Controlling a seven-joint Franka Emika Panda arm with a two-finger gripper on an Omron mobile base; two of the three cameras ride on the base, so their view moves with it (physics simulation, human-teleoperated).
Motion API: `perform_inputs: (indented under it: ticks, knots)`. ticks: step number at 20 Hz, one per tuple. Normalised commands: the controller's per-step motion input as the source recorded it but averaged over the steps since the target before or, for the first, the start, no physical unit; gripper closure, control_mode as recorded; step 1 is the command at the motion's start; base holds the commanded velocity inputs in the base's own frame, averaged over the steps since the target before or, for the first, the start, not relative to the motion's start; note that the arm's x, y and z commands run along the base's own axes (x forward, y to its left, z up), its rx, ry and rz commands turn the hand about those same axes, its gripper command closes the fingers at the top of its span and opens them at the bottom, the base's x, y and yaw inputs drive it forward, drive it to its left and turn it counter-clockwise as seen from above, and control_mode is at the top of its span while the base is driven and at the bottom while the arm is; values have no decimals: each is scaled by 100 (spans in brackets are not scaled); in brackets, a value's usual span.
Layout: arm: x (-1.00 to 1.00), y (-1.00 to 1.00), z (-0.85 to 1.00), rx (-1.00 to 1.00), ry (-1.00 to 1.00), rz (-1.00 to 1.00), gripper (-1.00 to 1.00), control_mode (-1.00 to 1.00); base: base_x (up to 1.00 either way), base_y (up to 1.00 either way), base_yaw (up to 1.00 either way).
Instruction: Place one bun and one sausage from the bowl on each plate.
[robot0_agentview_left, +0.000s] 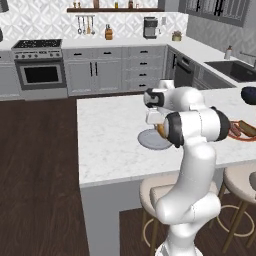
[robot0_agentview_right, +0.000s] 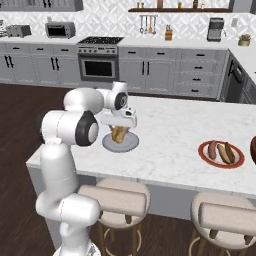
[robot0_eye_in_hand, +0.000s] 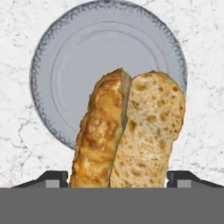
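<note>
- Your gripper (robot0_eye_in_hand: 117, 179) hangs over the grey plate (robot0_eye_in_hand: 65, 65), fingers spread wide with a split bun (robot0_eye_in_hand: 131, 131) standing up between them; the wide grasp is on the bun, which fills the gap from one fingertip (robot0_eye_in_hand: 52, 178) to the other.
- In the hand view you look along the bun: browned crust on one half, pale crumb on the other, and the grey plate on the marble counter (robot0_eye_in_hand: 201, 52) beyond it.
- From the right base view, the bun (robot0_agentview_right: 119, 134) sits just under the hand, directly above the grey plate (robot0_agentview_right: 131, 145) near the counter's left end.
- Well to the right, the red-rimmed plate (robot0_agentview_right: 205, 155) already carries a sausage (robot0_agentview_right: 213, 148) beside a bun (robot0_agentview_right: 226, 153).
- The reddish-brown bowl (robot0_agentview_right: 253, 150) shows at the right edge, just past that plate.
</note>
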Motion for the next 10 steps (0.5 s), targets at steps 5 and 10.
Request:
perform_inputs:
  ticks: [5,10]
  knots:
    - [49,-11,-44,0,0,0,100,-100,0,0,0]
    - [34,-4,-18,0,0,0,100,-100,0,0,0]
